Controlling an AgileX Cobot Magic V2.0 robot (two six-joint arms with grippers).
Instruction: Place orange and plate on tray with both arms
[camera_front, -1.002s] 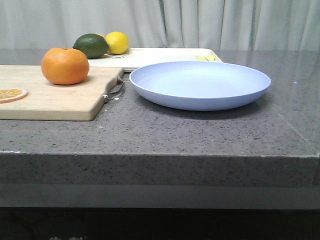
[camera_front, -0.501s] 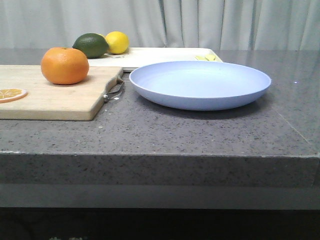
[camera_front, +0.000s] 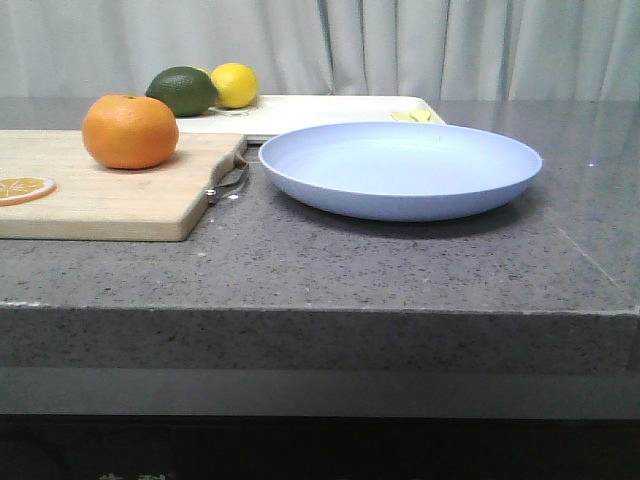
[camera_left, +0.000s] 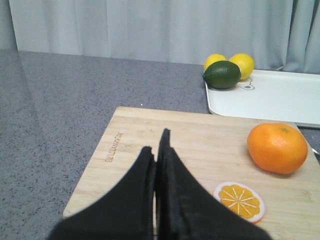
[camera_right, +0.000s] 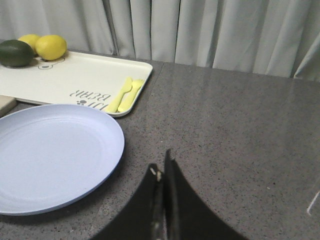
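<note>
The orange (camera_left: 277, 147) sits on the board (camera_left: 150, 140), ahead of the left pincer (camera_left: 157, 150) and off to its right side, well apart from it. The plate (camera_right: 50, 155) lies on the counter (camera_right: 240, 130) just beside the right pincer (camera_right: 162, 170), toward its left. The tray (camera_right: 75, 75) lies beyond the plate. Both pincers are closed, fingers pressed together, holding nothing and touching nothing.

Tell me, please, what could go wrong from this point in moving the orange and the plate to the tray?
The round orange sits loose on the cutting board and may roll if nudged. The plate lies flat with a low rim, so closed fingers could slip. A lime and lemons crowd one tray corner.
</note>
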